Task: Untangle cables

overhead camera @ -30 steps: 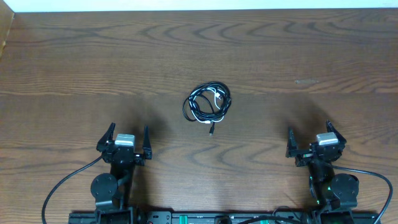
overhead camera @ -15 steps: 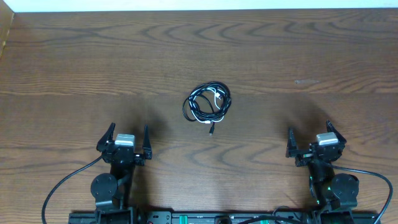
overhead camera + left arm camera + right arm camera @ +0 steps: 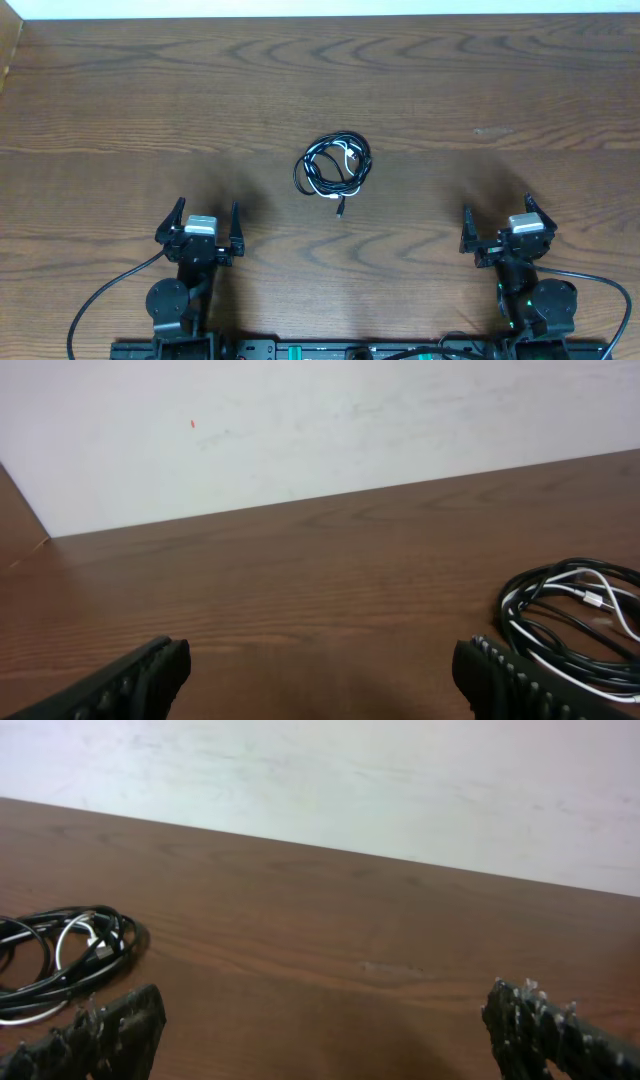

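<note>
1. Overhead, we see the cables (image 3: 334, 168) coiled mid-worktop (image 3: 480, 80), with the left fingers (image 3: 175, 220) and right fingers (image 3: 467, 226) spread wide and empty near the front edge.
2. Left wrist: cables (image 3: 570, 610) lie ahead, rightward.
3. Right wrist: cables (image 3: 60, 960) lie ahead, leftward.

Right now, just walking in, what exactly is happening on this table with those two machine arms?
Two robot arms sit at the near edge of a wooden table, and neither is handling anything. The left pincer and the right pincer are both open and empty, well apart from the cables, a small knot of black and white cords lying in the middle. The untangling has not begun.
</note>
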Controlling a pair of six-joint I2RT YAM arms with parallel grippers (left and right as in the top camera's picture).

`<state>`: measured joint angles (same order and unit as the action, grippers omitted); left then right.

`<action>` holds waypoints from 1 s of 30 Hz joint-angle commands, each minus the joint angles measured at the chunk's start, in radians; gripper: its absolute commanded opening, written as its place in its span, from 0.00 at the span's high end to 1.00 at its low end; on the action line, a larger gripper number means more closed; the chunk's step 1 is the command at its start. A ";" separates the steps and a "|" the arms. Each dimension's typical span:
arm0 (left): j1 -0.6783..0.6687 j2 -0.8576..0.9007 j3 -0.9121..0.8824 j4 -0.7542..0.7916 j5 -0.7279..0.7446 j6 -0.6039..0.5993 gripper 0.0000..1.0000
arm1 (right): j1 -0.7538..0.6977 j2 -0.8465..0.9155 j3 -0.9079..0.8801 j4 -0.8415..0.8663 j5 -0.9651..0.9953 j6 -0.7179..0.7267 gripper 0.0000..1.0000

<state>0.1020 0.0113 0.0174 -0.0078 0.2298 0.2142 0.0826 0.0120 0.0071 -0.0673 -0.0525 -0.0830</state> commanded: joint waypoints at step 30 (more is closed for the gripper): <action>0.004 -0.005 -0.013 -0.040 0.009 0.002 0.10 | 0.003 -0.005 -0.002 0.003 -0.006 0.014 0.01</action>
<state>0.1020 0.0113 0.0174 -0.0078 0.2298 0.2142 0.0826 0.0120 0.0071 -0.0635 -0.0528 -0.0830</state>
